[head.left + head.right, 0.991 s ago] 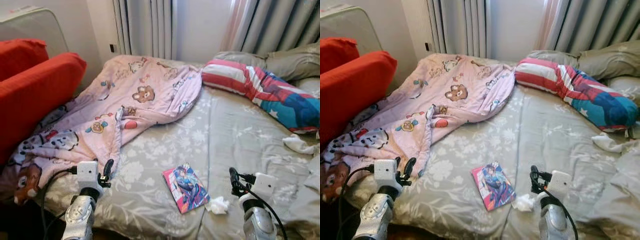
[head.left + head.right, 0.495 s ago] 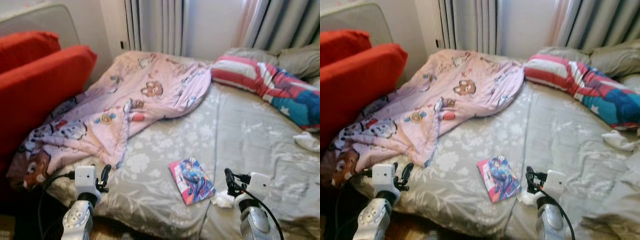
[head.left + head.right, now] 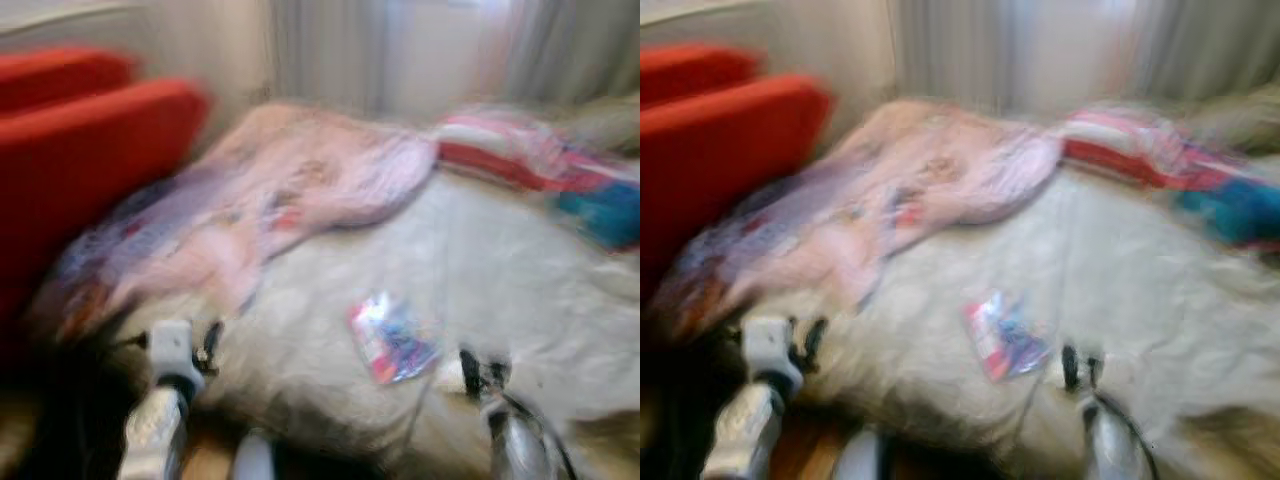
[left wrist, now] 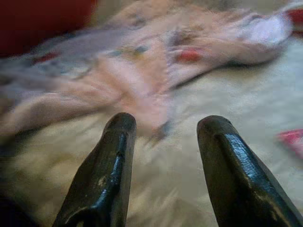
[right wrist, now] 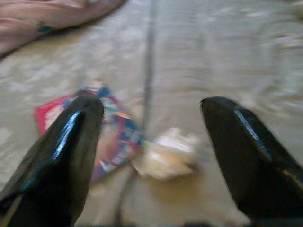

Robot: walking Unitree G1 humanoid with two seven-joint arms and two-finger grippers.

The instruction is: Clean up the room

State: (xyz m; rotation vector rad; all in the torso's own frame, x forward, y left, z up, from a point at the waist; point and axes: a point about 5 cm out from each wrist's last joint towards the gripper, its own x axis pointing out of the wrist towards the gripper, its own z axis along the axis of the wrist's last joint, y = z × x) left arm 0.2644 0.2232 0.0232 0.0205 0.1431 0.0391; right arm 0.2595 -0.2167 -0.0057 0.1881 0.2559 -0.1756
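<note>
1. Whole head view shifted vs half a sec ago and gone blurry – camera moving, stuff on the bed point(image 3: 520, 270) looks put, same layout.
2. Left gripper point(image 4: 163, 137) low at the near edge of the bed, fingers point(image 4: 106, 175) spread apart w/ nothing between, pointing at the pink blanket point(image 3: 290, 190).
3. Right gripper point(image 5: 151, 142) also splayed wide, empty – hovering near the bed's front edge, aimed at the white crumpled tissue point(image 5: 168, 151).
4. Tissue lying on the grey sheet, touching or just beside the corner of the colourful comic book point(image 3: 393, 337).
5. Book flat on the sheet approx mid-bed, between the two arms.
6. Red cushions point(image 3: 90, 160) to the left, striped red/blue pillow point(image 3: 540, 170) at back right, curtains point(image 3: 390, 50) behind – all smeared, no detail.
</note>
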